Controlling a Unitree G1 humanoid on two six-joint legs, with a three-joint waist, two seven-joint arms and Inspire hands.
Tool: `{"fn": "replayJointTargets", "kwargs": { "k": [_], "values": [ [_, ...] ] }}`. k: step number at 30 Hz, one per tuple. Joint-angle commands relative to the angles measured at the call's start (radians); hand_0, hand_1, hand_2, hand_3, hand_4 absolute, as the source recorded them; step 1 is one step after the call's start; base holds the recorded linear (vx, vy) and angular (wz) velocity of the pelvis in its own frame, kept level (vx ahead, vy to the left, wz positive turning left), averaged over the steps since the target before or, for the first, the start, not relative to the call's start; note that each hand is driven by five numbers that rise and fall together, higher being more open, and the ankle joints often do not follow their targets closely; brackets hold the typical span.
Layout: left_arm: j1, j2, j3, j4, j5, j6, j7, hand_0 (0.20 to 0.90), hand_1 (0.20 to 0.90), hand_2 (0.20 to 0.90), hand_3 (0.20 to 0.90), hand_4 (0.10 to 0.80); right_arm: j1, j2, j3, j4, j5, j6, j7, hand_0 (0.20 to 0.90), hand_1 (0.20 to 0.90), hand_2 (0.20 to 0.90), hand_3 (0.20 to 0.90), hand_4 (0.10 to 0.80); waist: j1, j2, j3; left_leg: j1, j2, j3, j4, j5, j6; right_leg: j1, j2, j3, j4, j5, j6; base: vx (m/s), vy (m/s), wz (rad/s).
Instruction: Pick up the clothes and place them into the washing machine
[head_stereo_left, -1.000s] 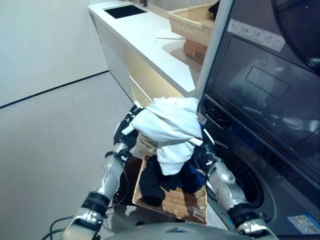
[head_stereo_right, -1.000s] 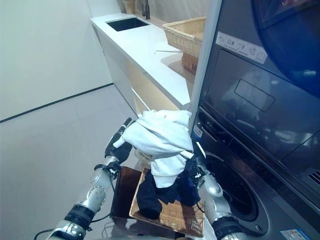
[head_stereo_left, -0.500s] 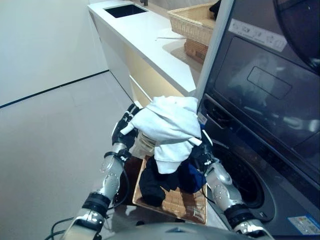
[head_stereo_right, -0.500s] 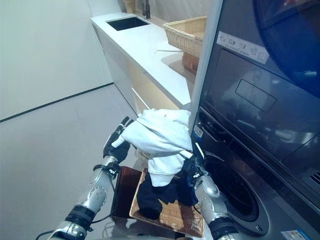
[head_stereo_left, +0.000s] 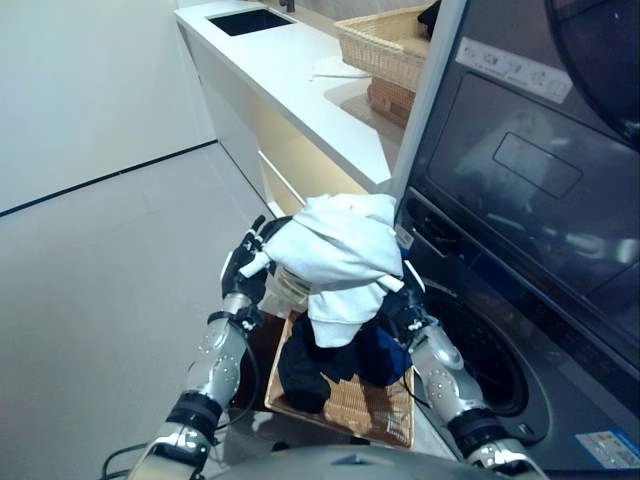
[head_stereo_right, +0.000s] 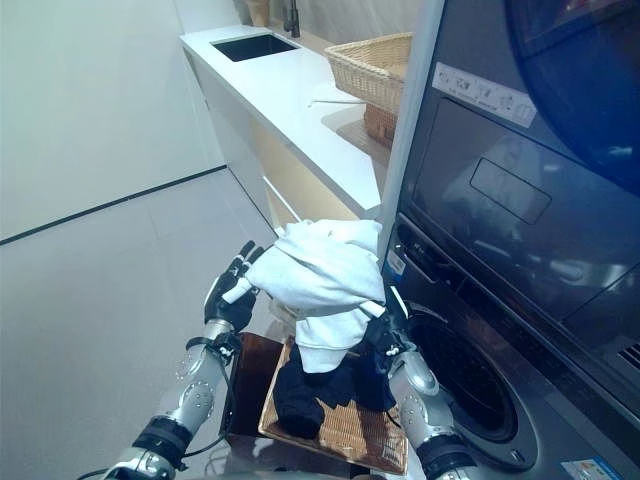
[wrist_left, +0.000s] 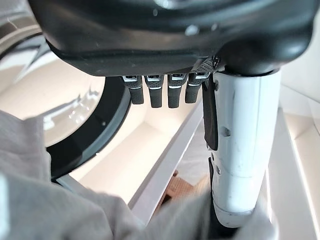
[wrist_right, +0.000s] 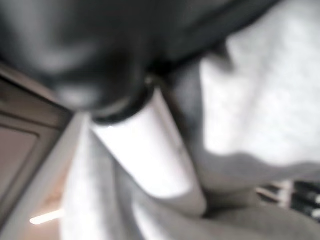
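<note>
Past left robot hand (wrist_left: 170, 55), washer door ring (wrist_left: 95, 135), head views hide it

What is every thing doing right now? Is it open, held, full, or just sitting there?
white cloth: lifted between both hands, hanging down
left hand: open, fingers straight against the cloth
right hand: under the cloth, fingers hidden
dark clothes: lying on the flat wicker tray
wicker tray: on a dark brown stand, holding dark clothes
washing machine: round opening shows
wicker basket: sitting on the counter

One white cloth bundle (head_stereo_left: 335, 250), two wicker baskets (head_stereo_left: 385, 45) (stacked), one slatted wooden tray (head_stereo_left: 360, 405), one sink (head_stereo_left: 248, 20).
</note>
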Motion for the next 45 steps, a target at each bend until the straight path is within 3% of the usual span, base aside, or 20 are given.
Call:
{"fn": "replayJointTargets", "kwargs": {
  "k": [1, 10, 16, 21, 25, 29, 36, 45],
  "values": [
    [-0.091, 0.055, 0.05, 0.082, 0.078, -0.132, -0.015, 0.9, 0.9, 0.9, 0.9, 0.8, -0.099, 0.027, -0.104, -0.035, 0.082, -0.191, 0.021, 0.2, 0.2, 0.2, 0.2, 0.3, 0.02, -0.058, -0.084, 0.024, -0.005, -0.007, 0.007, -0.083, -0.054, 0.013, -0.022, -0.032, 0.0, -0.052, 0.034, 0.0, 0.0, 0.0],
    [-0.075, 0.1, -0.006, 0.092, 0.304, -0.136, 0.035, 0.9, 0.9, 0.9, 0.9, 0.8, -0.107, 0.018, -0.111, -0.03, 0.055, -0.202, -0.002, 0.2, 0.2, 0.2, 0.2, 0.3, 0.022, -0.061, -0.083, 0.02, -0.004, -0.008, 0.005, -0.082, -0.054, 0.007, -0.022, -0.033, 0.0, -0.051, 0.036, 0.0, 0.0, 0.0],
    [-0.064, 0.105, -0.007, 0.106, 0.316, -0.136, 0.026, 0.9, 0.9, 0.9, 0.9, 0.8, -0.105, 0.017, -0.114, -0.032, 0.059, -0.204, -0.003, 0.2, 0.2, 0.2, 0.2, 0.3, 0.024, -0.06, -0.083, 0.019, -0.004, -0.009, 0.007, -0.083, -0.054, 0.006, -0.021, -0.031, 0.0, -0.049, 0.036, 0.0, 0.0, 0.0],
    [-0.034, 0.117, 0.049, 0.12, 0.299, -0.138, 0.028, 0.9, 0.9, 0.9, 0.9, 0.8, -0.077, -0.008, -0.127, -0.034, -0.024, -0.198, -0.024, 0.2, 0.2, 0.2, 0.2, 0.3, 0.026, -0.06, -0.08, 0.018, -0.005, -0.009, 0.006, -0.083, -0.054, 0.005, -0.023, -0.034, 0.0, -0.049, 0.037, 0.0, 0.0, 0.0],
    [-0.009, 0.132, 0.139, 0.138, 0.29, -0.155, 0.054, 0.9, 0.9, 0.9, 0.9, 0.8, -0.015, -0.055, -0.155, -0.054, -0.223, -0.198, -0.088, 0.2, 0.2, 0.2, 0.2, 0.3, 0.025, -0.059, -0.076, 0.015, -0.007, -0.011, 0.007, -0.083, -0.053, 0.002, -0.024, -0.035, 0.001, -0.049, 0.038, 0.0, 0.0, 0.0],
    [-0.001, 0.136, 0.202, 0.145, 0.272, -0.176, 0.084, 0.9, 0.9, 0.9, 0.9, 0.8, 0.021, -0.069, -0.143, -0.03, -0.262, -0.184, -0.074, 0.2, 0.2, 0.2, 0.2, 0.3, 0.024, -0.059, -0.07, 0.012, -0.01, -0.012, 0.01, -0.083, -0.053, 0.0, -0.026, -0.035, 0.002, -0.048, 0.039, 0.0, 0.0, 0.0],
    [-0.001, 0.129, 0.283, 0.131, 0.229, -0.203, 0.123, 0.9, 0.9, 0.9, 0.9, 0.8, 0.055, -0.078, -0.109, 0.067, -0.249, -0.144, -0.021, 0.2, 0.2, 0.2, 0.2, 0.3, 0.025, -0.061, -0.058, -0.002, -0.015, -0.014, 0.012, -0.081, -0.053, -0.012, -0.031, -0.036, 0.001, -0.043, 0.042, 0.0, 0.0, 0.0],
    [-0.026, 0.139, 0.314, 0.103, 0.201, -0.226, 0.161, 0.9, 0.9, 0.9, 0.9, 0.8, 0.061, -0.06, -0.081, 0.218, -0.22, -0.122, -0.016, 0.2, 0.2, 0.2, 0.2, 0.3, 0.024, -0.055, -0.031, -0.029, -0.023, -0.012, 0.015, -0.076, -0.051, -0.037, -0.04, -0.033, 0.003, -0.031, 0.046, -0.027, 0.019, 0.0]
  ]
}}
